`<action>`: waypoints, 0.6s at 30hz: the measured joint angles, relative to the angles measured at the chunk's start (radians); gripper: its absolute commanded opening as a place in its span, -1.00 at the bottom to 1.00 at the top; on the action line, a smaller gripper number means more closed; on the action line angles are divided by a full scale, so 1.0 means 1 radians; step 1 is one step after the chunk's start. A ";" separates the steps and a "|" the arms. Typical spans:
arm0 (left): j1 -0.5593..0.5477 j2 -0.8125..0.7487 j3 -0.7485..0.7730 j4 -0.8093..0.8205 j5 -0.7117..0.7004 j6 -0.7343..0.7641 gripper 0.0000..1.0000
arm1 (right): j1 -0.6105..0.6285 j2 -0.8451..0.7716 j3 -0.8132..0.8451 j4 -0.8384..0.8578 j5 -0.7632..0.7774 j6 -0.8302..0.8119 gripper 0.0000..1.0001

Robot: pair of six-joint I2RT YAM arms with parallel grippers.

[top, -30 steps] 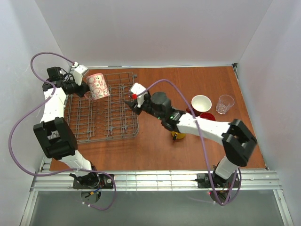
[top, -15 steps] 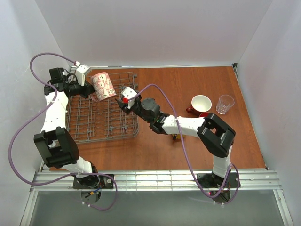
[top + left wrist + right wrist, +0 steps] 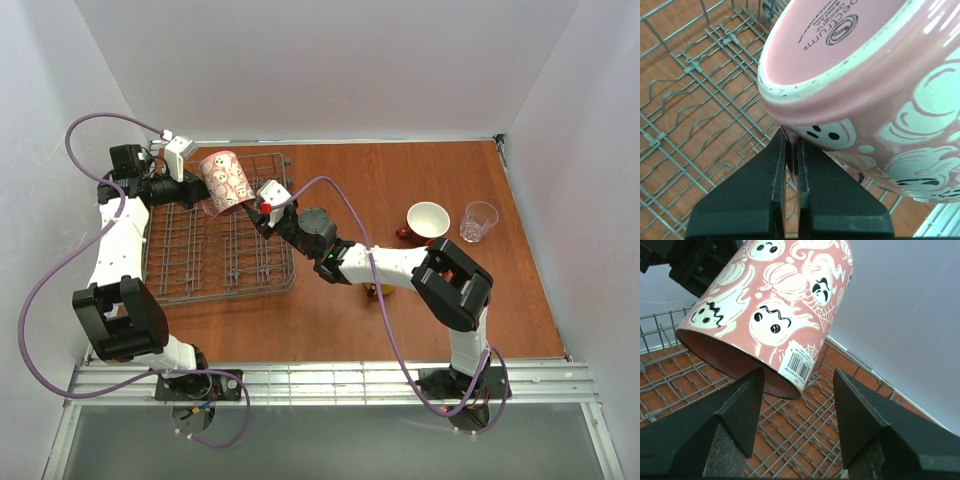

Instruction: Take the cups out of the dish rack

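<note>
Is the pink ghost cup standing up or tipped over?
Tipped. The pink mug leans in the left gripper above the dish rack, mouth slanting downward.

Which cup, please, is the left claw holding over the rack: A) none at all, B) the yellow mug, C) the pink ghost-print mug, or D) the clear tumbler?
C: the left claw is shut on the pink mug, which hangs tilted above the rack, while the tumbler stands far off to the right.
</note>
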 measured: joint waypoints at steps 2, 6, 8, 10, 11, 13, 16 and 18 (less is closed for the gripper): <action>-0.003 -0.005 -0.006 0.002 0.006 -0.022 -1.00 | 0.000 0.001 0.009 0.000 0.008 0.006 -0.04; -0.012 -0.040 -0.046 0.010 0.028 -0.085 -1.00 | 0.000 0.006 0.037 0.007 0.018 0.021 -0.27; -0.013 -0.063 -0.068 0.027 0.032 -0.121 -1.00 | 0.000 0.006 0.039 0.011 0.022 0.036 -0.45; -0.013 -0.084 -0.087 0.034 0.026 -0.153 -1.00 | 0.005 0.014 0.041 0.024 0.036 0.037 -0.69; -0.012 -0.093 -0.093 0.033 0.022 -0.173 -1.00 | 0.004 0.016 0.043 0.027 0.041 0.035 -0.80; -0.012 -0.104 -0.100 0.026 0.026 -0.223 -1.00 | 0.003 0.018 0.044 0.027 0.069 0.026 -0.97; -0.019 -0.109 -0.106 0.025 0.023 -0.278 -1.00 | -0.003 0.017 0.044 0.030 0.085 0.032 -0.97; -0.019 -0.109 -0.107 0.023 0.023 -0.285 -0.64 | -0.002 0.012 0.042 0.029 0.098 0.033 -0.97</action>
